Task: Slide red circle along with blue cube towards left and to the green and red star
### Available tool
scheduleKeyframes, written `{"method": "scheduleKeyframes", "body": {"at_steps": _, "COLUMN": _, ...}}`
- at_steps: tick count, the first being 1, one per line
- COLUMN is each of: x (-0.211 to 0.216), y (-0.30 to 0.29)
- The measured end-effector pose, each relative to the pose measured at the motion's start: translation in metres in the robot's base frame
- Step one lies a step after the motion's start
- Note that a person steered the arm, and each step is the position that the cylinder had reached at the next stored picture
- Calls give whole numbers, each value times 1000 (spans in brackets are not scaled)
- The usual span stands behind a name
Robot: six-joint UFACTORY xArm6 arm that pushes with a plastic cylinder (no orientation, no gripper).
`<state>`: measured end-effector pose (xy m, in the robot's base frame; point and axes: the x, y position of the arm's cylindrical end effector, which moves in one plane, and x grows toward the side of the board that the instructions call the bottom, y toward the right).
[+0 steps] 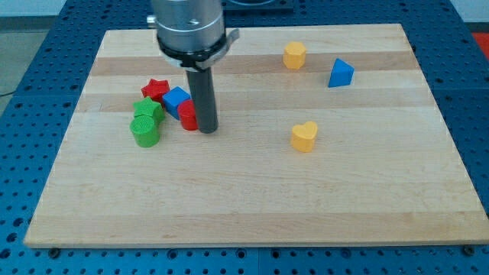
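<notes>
On the view's left of a pale wooden board [252,198], a green plastic cylinder [145,131] and green star [148,109] are clustered with a red star [157,88], blue cube [176,99] and red circle [187,114]. My tip [207,128], jawless, is pressed against the red circle's right side. The blocks are judged light, rigid and slippery; they are best pushed centrally.

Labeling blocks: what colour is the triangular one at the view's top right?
Blue. The triangular block shows clearly in the camera view, the only one.

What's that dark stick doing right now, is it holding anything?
No gripper: my tip holds nothing.
It sits against the view's right side of the red circle, beside the blue cube.
</notes>
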<state>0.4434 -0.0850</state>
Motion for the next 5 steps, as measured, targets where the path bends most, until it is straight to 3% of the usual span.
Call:
{"method": "scheduleKeyframes", "body": {"at_steps": 3, "x": -1, "y": -21}}
{"method": "scheduleKeyframes", "body": {"at_steps": 4, "x": -9, "y": 10}}
{"method": "scheduleKeyframes", "body": {"at_steps": 5, "x": -53, "y": 62}}
